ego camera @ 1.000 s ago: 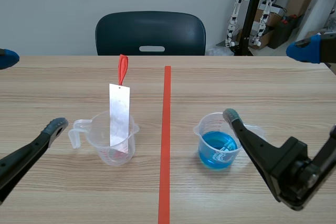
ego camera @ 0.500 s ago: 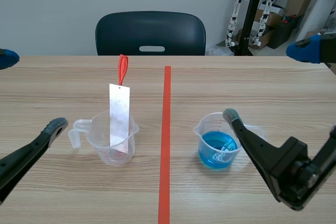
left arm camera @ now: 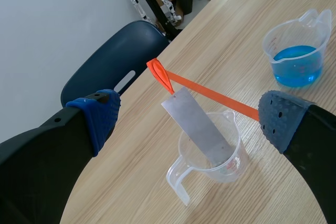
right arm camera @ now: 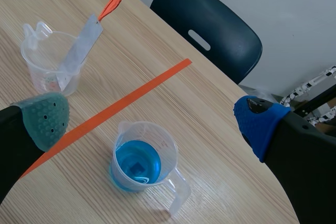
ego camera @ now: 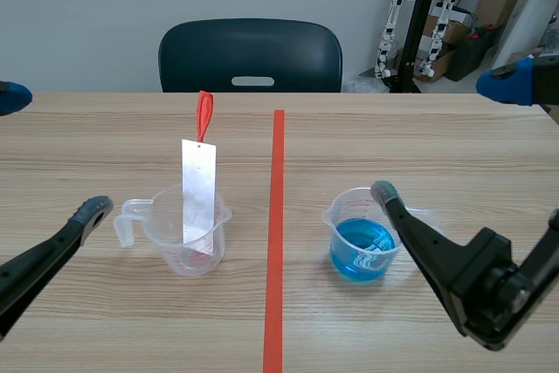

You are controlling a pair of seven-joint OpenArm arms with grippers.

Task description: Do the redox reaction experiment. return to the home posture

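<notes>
A clear measuring cup [ego camera: 186,235] [left arm camera: 211,153] [right arm camera: 48,62] stands left of the red tape line, with a grey metal strip [ego camera: 198,196] [left arm camera: 196,126] [right arm camera: 79,51] leaning upright in it; a red tag [ego camera: 204,115] tops the strip. Right of the line stands a second clear cup with blue liquid [ego camera: 364,238] [left arm camera: 297,57] [right arm camera: 139,160]. My left gripper [left arm camera: 186,116] hangs open, raised to the left of the strip's cup. My right gripper [right arm camera: 152,116] is open too, raised to the right of the blue cup. Neither holds anything.
A dark blue chair [ego camera: 251,56] stands behind the table's far edge. Small white robot arms on a black stand [ego camera: 419,19] and cardboard boxes sit at the back right. The red tape line [ego camera: 276,233] splits the wooden table.
</notes>
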